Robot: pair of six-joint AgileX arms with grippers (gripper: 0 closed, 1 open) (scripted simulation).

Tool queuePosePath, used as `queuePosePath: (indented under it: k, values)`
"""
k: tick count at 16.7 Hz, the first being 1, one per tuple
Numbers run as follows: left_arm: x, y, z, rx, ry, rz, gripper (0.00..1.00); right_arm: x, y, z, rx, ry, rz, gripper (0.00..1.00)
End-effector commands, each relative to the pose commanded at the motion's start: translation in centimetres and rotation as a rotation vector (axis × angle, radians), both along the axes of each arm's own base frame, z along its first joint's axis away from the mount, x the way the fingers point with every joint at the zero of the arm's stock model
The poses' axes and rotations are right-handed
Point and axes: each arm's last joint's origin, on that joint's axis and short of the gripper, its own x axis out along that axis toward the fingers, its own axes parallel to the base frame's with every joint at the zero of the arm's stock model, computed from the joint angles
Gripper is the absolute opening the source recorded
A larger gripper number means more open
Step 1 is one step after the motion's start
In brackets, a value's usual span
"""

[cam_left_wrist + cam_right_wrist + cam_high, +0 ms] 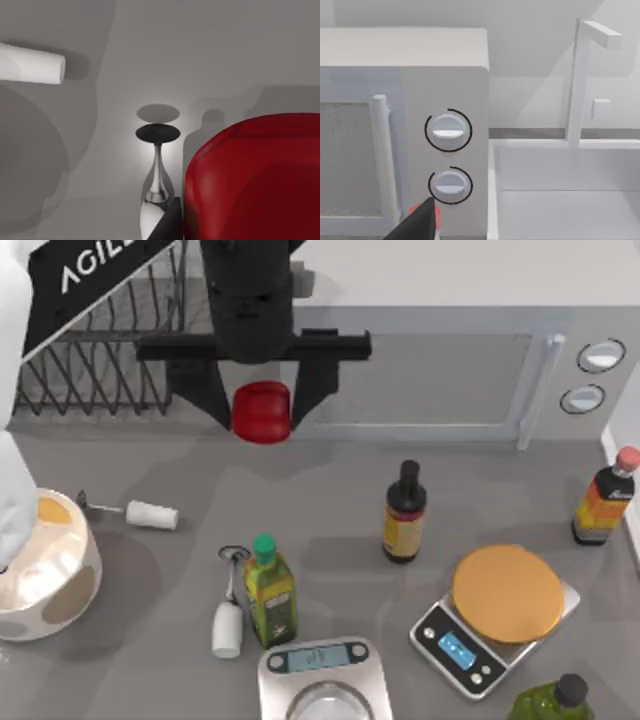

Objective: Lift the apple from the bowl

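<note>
Held high above the grey table [330, 490], the left arm's black two-finger gripper [261, 412] is clamped on the small glossy red apple [262, 412], which looms large in the left wrist view [250, 180]. Well apart, the round cream bowl with tan spots [45, 585] sits at the table's left edge. Whether the right gripper's fingers are spread or closed cannot be told.

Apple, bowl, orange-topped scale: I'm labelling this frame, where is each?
apple [262, 412], top view, its red front face between the left tool's fingers.
bowl [78, 580], top view, its spotted outer wall.
orange-topped scale [507, 592], top view, middle of its plate.
</note>
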Motion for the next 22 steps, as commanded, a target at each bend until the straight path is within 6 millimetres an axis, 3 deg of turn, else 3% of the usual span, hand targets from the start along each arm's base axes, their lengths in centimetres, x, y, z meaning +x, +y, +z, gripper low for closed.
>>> queuePosePath:
  k: [3,12,17,22]
  values:
    - [0.2,-0.1,-1.6,0.0,-0.001,0.0,0.0,0.0,0.0,0.0,0.0,0.0,0.0,1.0]
    - [0.0,-0.2,-10.3,-0.003,-0.007,0.0,0.0,0.0,0.0,0.0,0.0,0.0,0.0,1.0]
    - [0.0,-0.1,-10.9,-0.002,-0.004,0.0,0.0,0.0,0.0,0.0,0.0,0.0,0.0,1.0]
    - [0.0,-0.1,-10.9,-0.002,-0.004,0.0,0.38,0.0,0.0,0.0,0.0,0.0,0.0,1.0]
